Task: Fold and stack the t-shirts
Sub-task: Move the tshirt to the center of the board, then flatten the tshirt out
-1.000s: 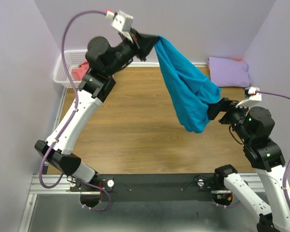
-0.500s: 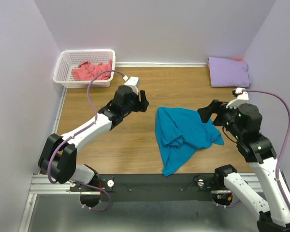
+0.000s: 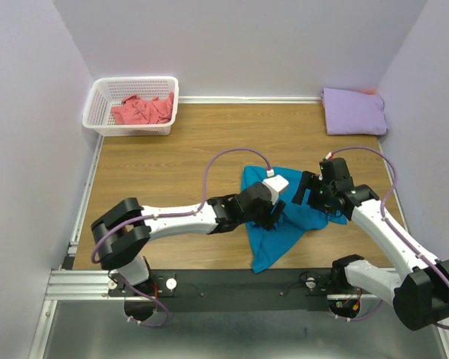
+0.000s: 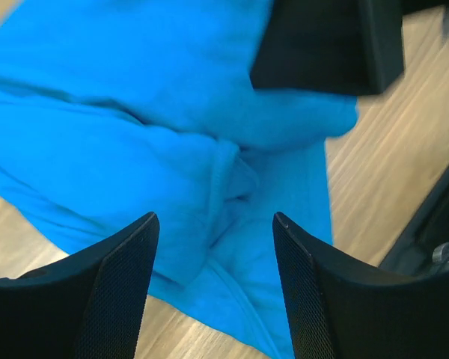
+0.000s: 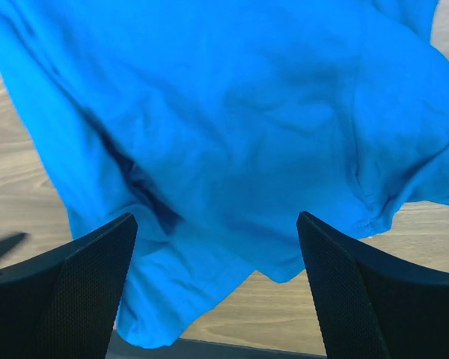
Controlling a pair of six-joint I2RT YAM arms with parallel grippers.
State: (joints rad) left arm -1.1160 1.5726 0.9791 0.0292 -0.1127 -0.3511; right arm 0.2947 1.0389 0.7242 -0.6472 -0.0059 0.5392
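- teal t-shirt (image 3: 273,243) crumpled on counter (image 3: 172,164), lower centre
- left fingers (image 4: 112,299) partly open above it, nothing held
- right fingers (image 5: 75,292) wide, empty

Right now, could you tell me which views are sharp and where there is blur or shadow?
Top external view: evenly lit, sharp, no glare. Left wrist view: the teal t-shirt is clear, but a black shape at the top edge is blurred. Right wrist view: cloth sharp, with a dark shadow in a fold at left.

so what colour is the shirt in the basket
Coral pink t-shirt, best seen in top external view.
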